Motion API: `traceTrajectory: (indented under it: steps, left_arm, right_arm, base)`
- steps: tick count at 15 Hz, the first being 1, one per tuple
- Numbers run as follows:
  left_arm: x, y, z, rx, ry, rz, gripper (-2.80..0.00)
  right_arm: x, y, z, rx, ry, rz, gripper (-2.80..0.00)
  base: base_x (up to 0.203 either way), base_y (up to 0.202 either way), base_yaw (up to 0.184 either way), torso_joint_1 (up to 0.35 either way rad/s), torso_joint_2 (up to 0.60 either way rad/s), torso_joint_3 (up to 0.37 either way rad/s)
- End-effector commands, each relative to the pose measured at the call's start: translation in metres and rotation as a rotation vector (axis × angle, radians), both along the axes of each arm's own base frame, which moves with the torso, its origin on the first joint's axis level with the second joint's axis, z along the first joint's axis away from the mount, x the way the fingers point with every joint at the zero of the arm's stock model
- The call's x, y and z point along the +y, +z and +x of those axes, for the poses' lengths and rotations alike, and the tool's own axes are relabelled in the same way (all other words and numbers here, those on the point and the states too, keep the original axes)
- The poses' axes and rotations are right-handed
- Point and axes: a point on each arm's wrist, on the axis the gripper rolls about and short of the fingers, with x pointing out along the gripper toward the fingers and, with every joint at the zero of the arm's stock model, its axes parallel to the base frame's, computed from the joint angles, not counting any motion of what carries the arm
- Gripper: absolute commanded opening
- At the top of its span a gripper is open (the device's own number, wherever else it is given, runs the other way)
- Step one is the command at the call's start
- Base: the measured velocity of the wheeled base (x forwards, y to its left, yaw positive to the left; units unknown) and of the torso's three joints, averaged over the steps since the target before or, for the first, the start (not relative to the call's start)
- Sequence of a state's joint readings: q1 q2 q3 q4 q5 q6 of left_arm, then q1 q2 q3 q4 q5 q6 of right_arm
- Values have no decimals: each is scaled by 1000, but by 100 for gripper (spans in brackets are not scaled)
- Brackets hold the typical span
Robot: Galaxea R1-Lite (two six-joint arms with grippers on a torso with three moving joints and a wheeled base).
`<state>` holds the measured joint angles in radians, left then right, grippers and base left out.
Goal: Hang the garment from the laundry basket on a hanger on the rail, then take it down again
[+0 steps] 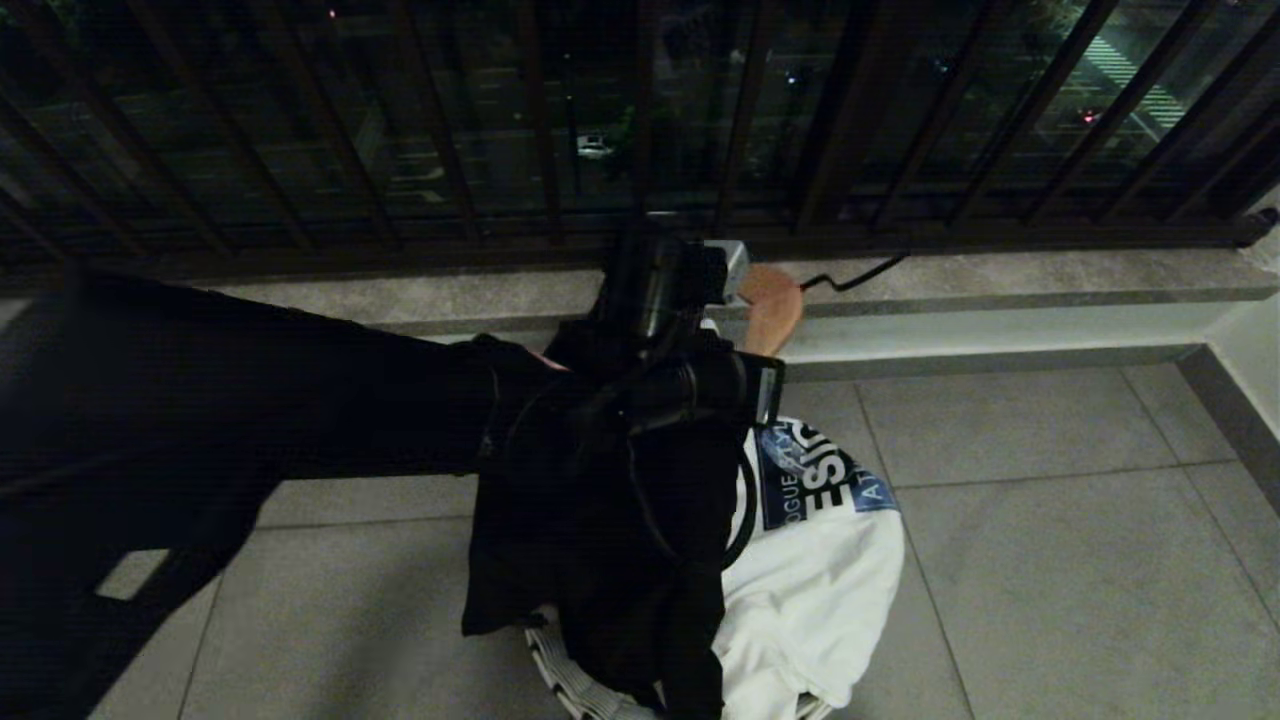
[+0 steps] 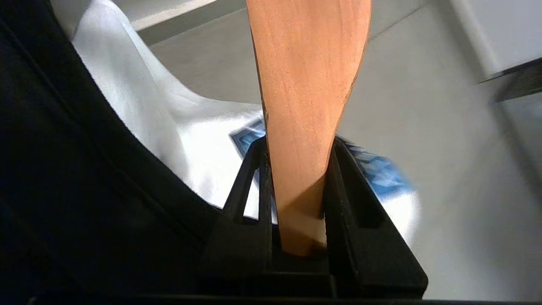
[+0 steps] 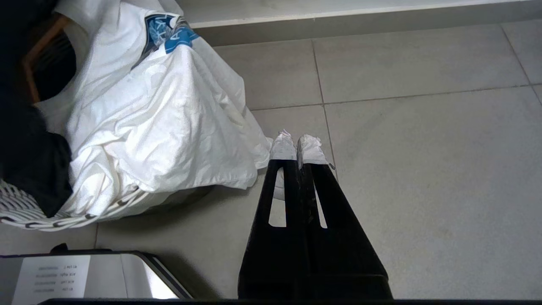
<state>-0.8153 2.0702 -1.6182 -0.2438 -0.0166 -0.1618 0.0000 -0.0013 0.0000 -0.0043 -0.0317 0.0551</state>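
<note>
Grey tiled floor point(image 3: 423, 169) below a dark window grille point(image 1: 400, 120) — left hand point(image 2: 296, 169) pinching a wooden hanger point(image 2: 305, 84).

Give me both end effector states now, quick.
Left end effector: closed on the light brown wooden hanger, above the white printed T-shirt.
Right end effector: shut, empty, over the grey tiled floor.

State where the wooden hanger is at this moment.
The wooden hanger is clamped in the left gripper, near the middle of the head view, above the white T-shirt draped over the laundry basket.
</note>
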Motion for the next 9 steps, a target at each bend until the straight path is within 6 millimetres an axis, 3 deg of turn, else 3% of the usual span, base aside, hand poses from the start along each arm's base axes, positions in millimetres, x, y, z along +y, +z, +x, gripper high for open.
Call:
traceTrajectory:
  steps: [1,4,9]
  left_arm:
    - [29,34,-22,-22,-6,-60,-280]
    - [68,56,-42,-11,0,-117,-280]
    - [139,92,-93,-1,-24,-257,-280]
  right_arm:
    - [0,0,0,1,-1,0,-280]
    - [0,0,0,1,-1,0,-280]
    - [0,0,0,0,-1,0,-280]
  base:
    - [0,0,0,0,0,0]
    - [0,0,0,0,0,0]
    - [0,0,0,0,0,0]
